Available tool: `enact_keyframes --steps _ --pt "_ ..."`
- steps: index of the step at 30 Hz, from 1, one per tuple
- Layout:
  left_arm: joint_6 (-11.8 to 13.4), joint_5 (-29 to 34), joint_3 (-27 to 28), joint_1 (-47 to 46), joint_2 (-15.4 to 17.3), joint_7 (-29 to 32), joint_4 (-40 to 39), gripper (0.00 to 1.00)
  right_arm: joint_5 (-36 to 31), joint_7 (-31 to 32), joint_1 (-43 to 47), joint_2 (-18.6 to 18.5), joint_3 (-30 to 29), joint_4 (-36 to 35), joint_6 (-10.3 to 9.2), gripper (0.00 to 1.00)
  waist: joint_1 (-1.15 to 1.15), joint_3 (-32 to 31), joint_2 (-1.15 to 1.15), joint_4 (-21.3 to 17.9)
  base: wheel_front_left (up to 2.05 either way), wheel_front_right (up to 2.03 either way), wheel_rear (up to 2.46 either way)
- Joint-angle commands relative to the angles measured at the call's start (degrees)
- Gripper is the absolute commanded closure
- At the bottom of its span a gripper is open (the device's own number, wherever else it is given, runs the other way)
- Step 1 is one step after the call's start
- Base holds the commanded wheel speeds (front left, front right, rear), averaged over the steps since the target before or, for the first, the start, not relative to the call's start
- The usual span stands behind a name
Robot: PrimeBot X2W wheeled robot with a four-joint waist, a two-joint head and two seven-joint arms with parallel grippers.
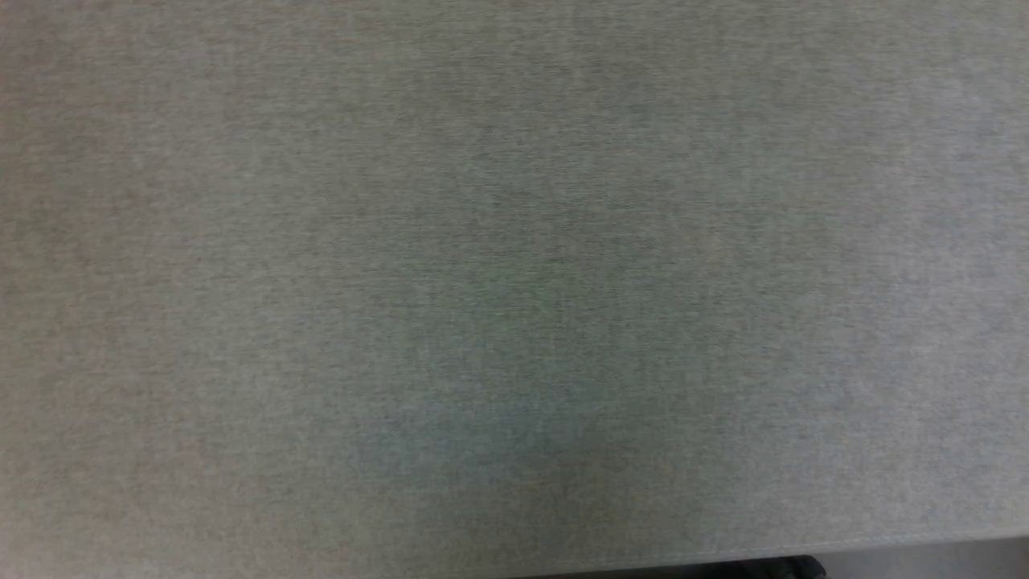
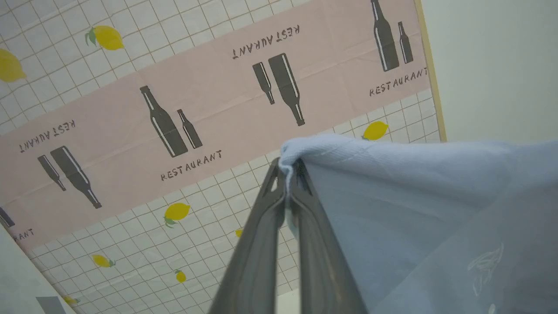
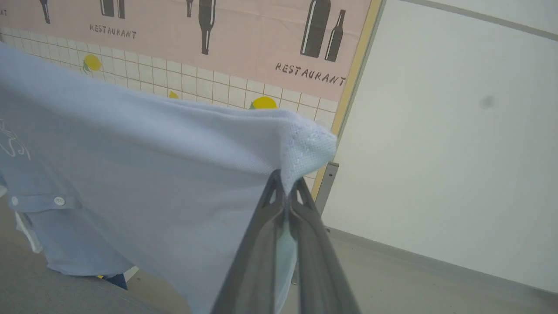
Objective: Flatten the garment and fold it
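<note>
The polo shirt (image 3: 152, 174) hangs in the air, stretched between my two grippers in front of a lemon-and-bottle printed sheet (image 2: 174, 109). The left gripper (image 2: 287, 174) is clamped on one bunched corner and the right gripper (image 3: 285, 181) on another. The knit looks light, soft and limp, so I expect it to sag and swing. Seams and corners should give the surest hold. I cannot tell which corners I am pinching, and the shirt's lower part is cut off. The head view gives me grey tabletop (image 1: 514, 289).
</note>
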Motion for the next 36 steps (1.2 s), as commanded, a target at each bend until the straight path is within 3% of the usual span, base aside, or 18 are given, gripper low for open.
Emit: enact_keyframes --steps 1,5,16,17,23,31,36 --pt "-0.29 -1.02 -0.34 2.96 -0.13 -0.75 0.2 1.0 0.61 -0.85 2.21 0.4 0.94 0.85 -0.11 1.0 -0.01 -0.34 0.0 1.3 0.0 0.0 0.0" --pt "-0.08 -3.15 -1.3 12.43 -0.06 -2.19 -0.76 1.0 1.47 -2.69 7.35 1.16 4.13 2.3 -0.11 1.0 -0.01 -2.24 0.0 2.43 0.0 0.0 0.0" --pt "4.41 -9.18 -5.93 45.89 2.23 -1.34 -13.02 1.0 5.1 -5.28 27.99 -0.37 12.14 -0.42 -0.11 1.0 -0.01 -14.47 0.0 5.31 0.0 0.0 0.0" --pt "5.24 -11.36 -8.03 55.53 4.23 0.8 -18.75 1.0 6.77 -4.83 35.44 -1.88 14.1 -2.56 -0.11 1.0 -0.01 -18.89 0.0 5.96 0.0 0.0 0.0" --pt "7.83 -15.42 -12.41 72.59 11.31 6.31 -31.25 1.0 10.47 -2.54 48.85 -4.66 17.36 -6.89 -0.11 1.0 -0.01 -26.07 0.0 6.4 0.0 0.0 0.0" --pt "15.11 -20.79 -15.03 89.02 21.04 9.94 -47.74 1.0 10.98 2.87 60.7 -9.05 20.55 -12.56 -0.11 1.0 -0.01 -32.21 0.0 6.78 0.0 0.0 0.0" --pt "18.12 -22.72 -17.07 95.37 24.72 11.55 -55.33 1.0 13.47 8.36 66.98 -12.02 19.72 -14.83 -0.11 1.0 -0.01 -35.24 0.0 6.93 0.0 0.0 0.0"
